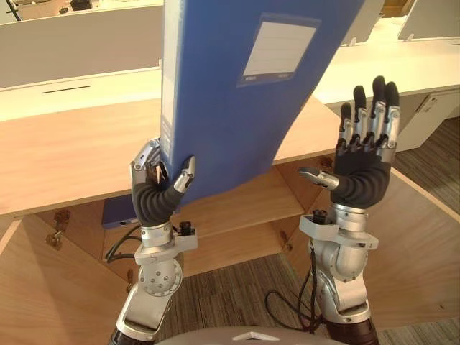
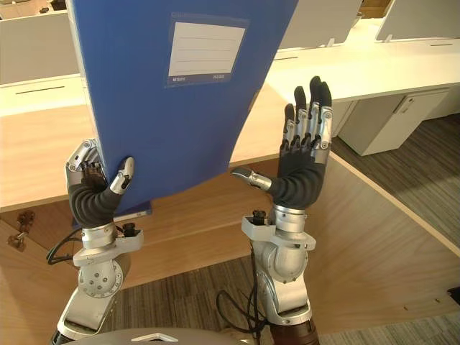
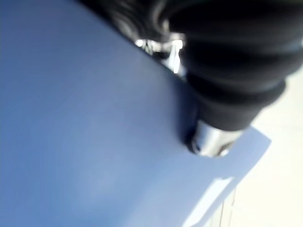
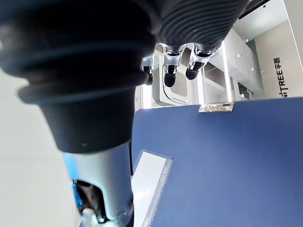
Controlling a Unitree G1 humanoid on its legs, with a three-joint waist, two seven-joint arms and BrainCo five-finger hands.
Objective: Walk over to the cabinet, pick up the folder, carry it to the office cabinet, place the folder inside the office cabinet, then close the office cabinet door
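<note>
The left hand [image 1: 154, 190] pinches the blue folder [image 1: 237, 100] at the bottom of its spine, with the thumb [image 1: 185, 175] pressed on the front cover and the fingers curled round behind. That single low grip likely explains why the folder stands high and leans toward the robot's right, its label [image 1: 277, 49] facing the camera. The right hand [image 1: 366, 154] is raised beside it with fingers straight and close together, thumb stuck out toward the cover, palm turned to the folder but apart from it. It seems poised to steady the free edge. Below, the office cabinet [image 1: 65, 151] has both doors [image 1: 417, 244] swung wide, leaving its shelf [image 1: 244, 205] exposed to receive the folder, with another blue item [image 1: 115, 213] lying at the shelf's left end. The folder hangs above the cabinet top, so it probably has to come down and level out before sliding in.
</note>
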